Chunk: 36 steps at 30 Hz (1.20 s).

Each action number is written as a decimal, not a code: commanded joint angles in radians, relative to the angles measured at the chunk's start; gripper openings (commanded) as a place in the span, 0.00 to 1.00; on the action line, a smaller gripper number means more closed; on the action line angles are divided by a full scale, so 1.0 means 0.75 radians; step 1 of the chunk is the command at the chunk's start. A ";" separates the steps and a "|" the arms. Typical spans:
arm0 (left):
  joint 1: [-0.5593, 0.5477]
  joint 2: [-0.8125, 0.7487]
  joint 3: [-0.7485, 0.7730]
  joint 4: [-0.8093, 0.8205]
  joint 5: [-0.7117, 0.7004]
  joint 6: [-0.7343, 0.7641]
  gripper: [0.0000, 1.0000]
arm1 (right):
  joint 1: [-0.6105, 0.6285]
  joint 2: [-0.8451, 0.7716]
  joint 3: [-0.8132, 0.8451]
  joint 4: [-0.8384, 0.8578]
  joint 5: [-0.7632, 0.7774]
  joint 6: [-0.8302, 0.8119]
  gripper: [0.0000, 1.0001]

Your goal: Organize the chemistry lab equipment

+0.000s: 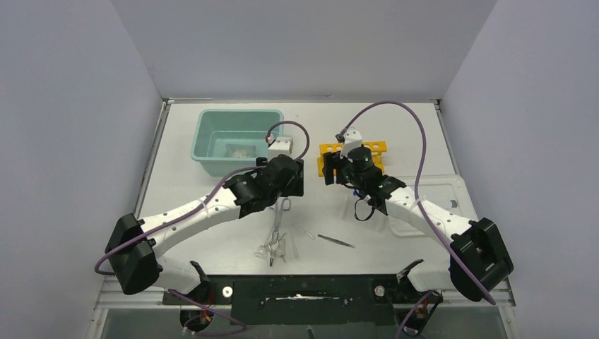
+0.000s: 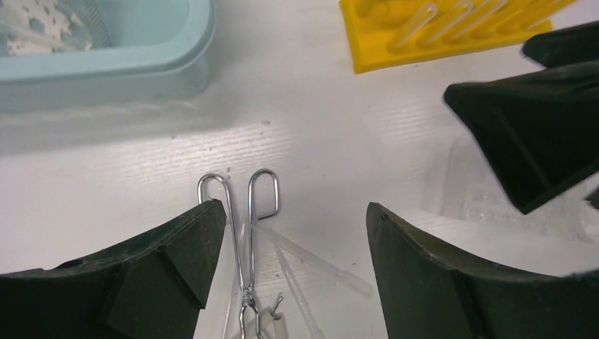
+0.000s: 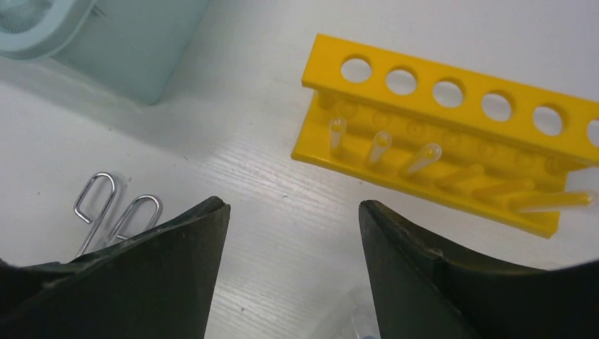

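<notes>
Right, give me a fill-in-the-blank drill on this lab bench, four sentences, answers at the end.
1. The test tube rack is ____ in colour.
2. The metal forceps lie on the ____, outside the teal tub.
3. In the top view the tub sits to the ____ of the rack.
4. The left arm's jaws stand ____ over the forceps' loop handles.
Missing words: yellow; table; left; open.
</notes>
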<state>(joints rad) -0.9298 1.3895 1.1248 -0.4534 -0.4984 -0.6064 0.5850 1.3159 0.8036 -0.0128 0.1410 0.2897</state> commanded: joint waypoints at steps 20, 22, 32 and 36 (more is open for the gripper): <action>-0.125 0.058 -0.284 -0.080 -0.083 -0.357 0.57 | 0.000 -0.039 0.051 0.188 -0.098 -0.064 0.65; -0.124 0.081 -0.298 -0.083 -0.101 -0.361 0.57 | -0.001 -0.048 0.031 0.191 -0.096 -0.055 0.65; -0.122 0.291 -0.309 -0.045 -0.069 -0.354 0.52 | -0.006 -0.027 0.036 0.189 -0.121 -0.033 0.65; -0.119 0.314 -0.312 -0.041 -0.065 -0.343 0.48 | -0.015 -0.007 0.053 0.190 -0.130 -0.036 0.65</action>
<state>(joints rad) -1.0210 1.6215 0.8856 -0.5209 -0.5396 -0.8570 0.5831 1.3163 0.8104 0.0742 0.0544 0.2619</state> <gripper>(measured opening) 0.503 0.652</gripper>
